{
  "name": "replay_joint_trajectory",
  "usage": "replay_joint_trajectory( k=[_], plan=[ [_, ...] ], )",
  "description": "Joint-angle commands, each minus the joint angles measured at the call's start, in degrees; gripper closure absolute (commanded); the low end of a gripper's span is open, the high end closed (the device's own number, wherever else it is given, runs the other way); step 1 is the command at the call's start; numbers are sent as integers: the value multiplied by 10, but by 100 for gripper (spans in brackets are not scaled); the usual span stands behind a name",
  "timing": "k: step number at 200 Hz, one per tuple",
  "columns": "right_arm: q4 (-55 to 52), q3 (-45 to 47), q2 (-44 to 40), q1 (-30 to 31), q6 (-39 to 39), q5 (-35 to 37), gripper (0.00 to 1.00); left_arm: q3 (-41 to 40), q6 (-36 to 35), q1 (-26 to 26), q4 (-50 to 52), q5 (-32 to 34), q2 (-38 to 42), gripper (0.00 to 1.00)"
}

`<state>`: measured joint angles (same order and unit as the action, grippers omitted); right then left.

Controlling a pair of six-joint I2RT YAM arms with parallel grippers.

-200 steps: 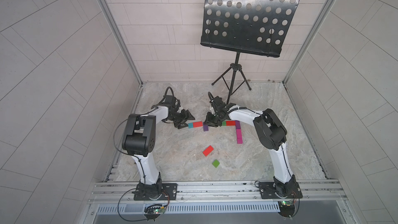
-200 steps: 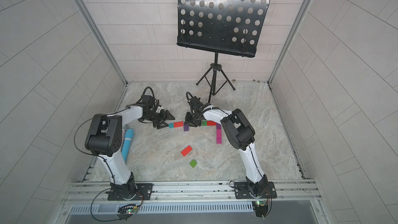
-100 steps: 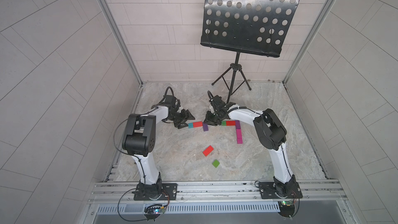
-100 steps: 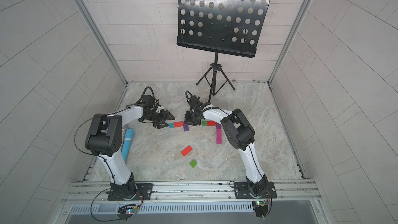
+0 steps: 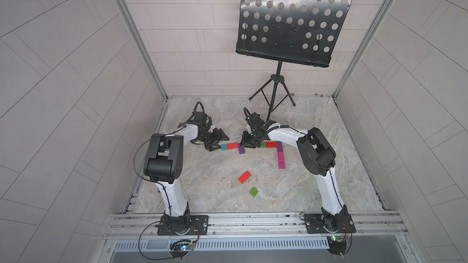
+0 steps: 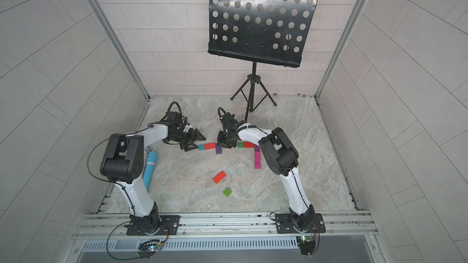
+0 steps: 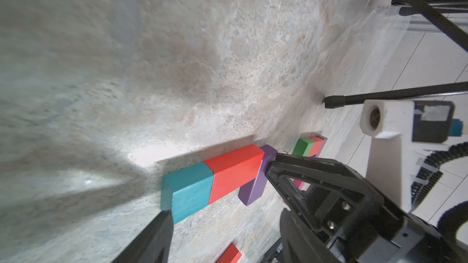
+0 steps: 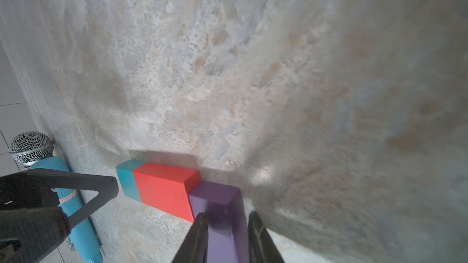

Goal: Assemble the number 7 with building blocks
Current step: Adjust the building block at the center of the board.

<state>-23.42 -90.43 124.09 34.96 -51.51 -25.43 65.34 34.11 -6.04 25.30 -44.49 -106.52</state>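
A row of building blocks lies mid-floor: teal (image 5: 224, 147), red (image 5: 232, 145), and a purple block (image 5: 241, 148) set crosswise at the row's right end. My right gripper (image 8: 225, 221) is shut on the purple block (image 8: 217, 198), one finger on each long side. My left gripper (image 7: 218, 189) stands open just left of the teal block (image 7: 190, 188), not touching it. To the right, a green-and-red bar (image 5: 268, 144) joins a purple and magenta stem (image 5: 280, 158), shaped like the number 7. A loose red block (image 5: 244, 176) and a green square (image 5: 253, 191) lie nearer the front.
A black music stand (image 5: 276, 92) stands on a tripod at the back, one leg close behind my right wrist. A blue microphone (image 6: 150, 170) lies along the left wall beside the left arm. Walls close in the floor on three sides.
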Motion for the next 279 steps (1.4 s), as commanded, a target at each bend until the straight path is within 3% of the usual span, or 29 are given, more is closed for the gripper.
replay_joint_trajectory(
  k=[1, 228, 279],
  plan=[
    [-4, -6, 6, 5, -7, 8, 69, 14, 1, -3, -1, 6, -5, 27],
    [6, 15, -7, 14, -28, 14, 68, 22, 5, -3, -3, 5, -8, 25],
    [-3, 10, -14, 13, -23, 27, 61, 22, 0, -3, 5, 10, 3, 24]
  ],
)
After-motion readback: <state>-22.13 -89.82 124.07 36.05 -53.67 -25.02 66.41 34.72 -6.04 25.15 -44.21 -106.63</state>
